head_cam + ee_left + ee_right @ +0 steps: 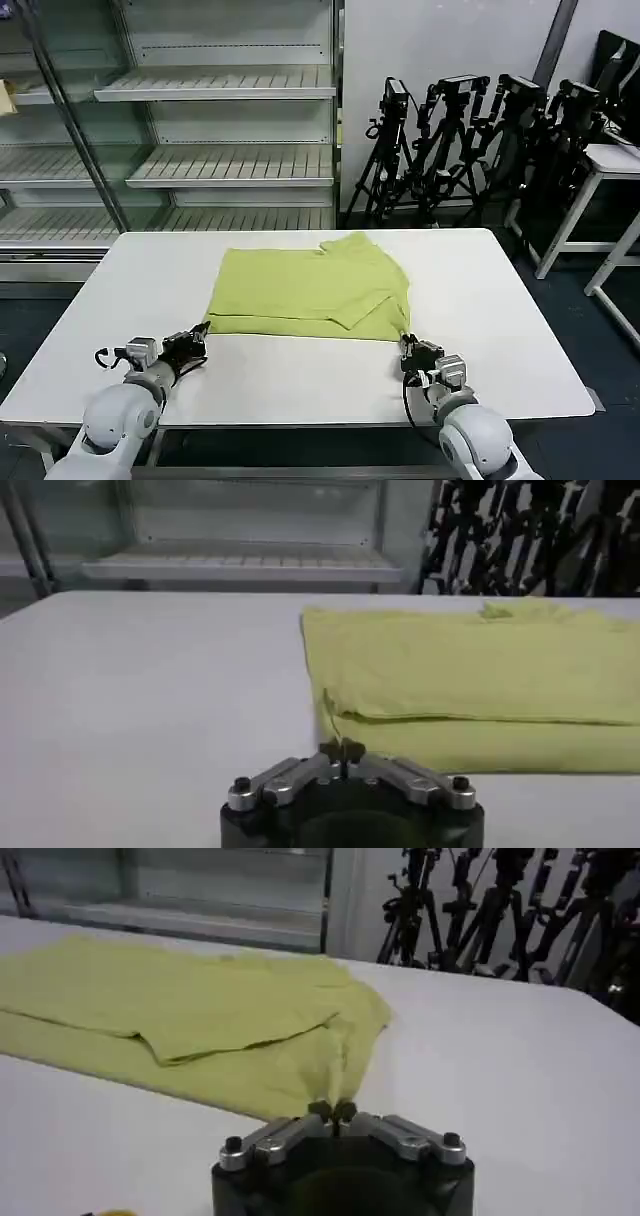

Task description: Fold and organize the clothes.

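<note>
The soft, light lime cotton T-shirt (312,292) lies mid-table, floppy; left gripper (197,335) and right gripper (406,342) each pinch a near corner, the best hold.

A white table (500,330) stands before empty metal shelving (215,90), with black tripods (460,140) against the white wall (440,40).

The left gripper (342,748) pinches a thread-thin bit of the lime shirt (470,680) at its near left corner, on the white table (140,700).
</note>
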Controlling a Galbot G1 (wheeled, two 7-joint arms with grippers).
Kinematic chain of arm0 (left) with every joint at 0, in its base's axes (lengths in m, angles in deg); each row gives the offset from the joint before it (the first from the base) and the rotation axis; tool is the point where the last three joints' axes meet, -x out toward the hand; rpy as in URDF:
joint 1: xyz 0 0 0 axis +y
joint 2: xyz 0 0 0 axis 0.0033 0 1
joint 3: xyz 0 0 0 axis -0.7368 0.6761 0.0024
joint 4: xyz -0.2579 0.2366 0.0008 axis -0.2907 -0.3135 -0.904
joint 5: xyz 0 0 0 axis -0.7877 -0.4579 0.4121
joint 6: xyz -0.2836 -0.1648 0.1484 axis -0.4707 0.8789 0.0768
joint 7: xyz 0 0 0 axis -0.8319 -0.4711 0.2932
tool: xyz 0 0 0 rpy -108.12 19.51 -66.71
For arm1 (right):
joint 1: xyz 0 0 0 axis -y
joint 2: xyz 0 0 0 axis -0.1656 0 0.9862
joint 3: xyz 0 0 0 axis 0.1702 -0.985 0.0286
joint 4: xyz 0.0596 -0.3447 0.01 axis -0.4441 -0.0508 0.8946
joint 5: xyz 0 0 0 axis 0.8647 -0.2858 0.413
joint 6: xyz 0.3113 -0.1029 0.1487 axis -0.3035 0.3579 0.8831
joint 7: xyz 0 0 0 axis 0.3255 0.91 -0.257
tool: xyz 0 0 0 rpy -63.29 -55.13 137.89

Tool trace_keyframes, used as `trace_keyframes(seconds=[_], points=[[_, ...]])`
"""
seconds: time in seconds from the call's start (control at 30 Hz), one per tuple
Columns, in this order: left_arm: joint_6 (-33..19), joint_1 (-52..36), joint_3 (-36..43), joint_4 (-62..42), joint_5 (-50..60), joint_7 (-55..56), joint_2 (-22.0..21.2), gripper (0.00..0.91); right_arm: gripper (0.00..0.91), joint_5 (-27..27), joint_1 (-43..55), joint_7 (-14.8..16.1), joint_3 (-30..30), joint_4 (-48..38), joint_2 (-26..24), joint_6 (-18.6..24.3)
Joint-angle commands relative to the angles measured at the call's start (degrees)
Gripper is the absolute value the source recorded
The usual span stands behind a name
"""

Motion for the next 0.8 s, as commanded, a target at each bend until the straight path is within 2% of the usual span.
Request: trace_keyframes(seconds=[0.03, 0.17, 0.33, 0.77, 0.8], points=[[0.05, 10.18, -2.43, 7.96, 0.13, 0.67, 1.34, 0.01, 0.0, -2.6, -11.86, 0.18, 2.21, 8.39, -0.68, 1.62], [-0.02, 15.94, -4.18, 13.58, -0.12, 0.65, 1.57, 0.01, 0.0, -4.31, -16.68, 0.16, 3.41, 11.03, -0.33, 2.52], [-0.09, 19.02, -4.44, 15.52, 1.46, 0.79, -0.74, 0.01, 0.0, -5.11, -21.76, 0.12, 4.61, 13.41, -0.74, 3.54], [-0.14, 24.34, -6.83, 20.25, 3.78, 2.02, -1.83, 0.01, 0.0, -5.89, -25.03, -0.64, 5.81, 15.5, -1.03, 4.11], [-0.13, 24.55, -7.11, 20.39, 3.81, 1.91, -1.75, 0.02, 0.474, -6.18, -25.04, -0.91, 6.1, 15.52, -1.14, 3.77]])
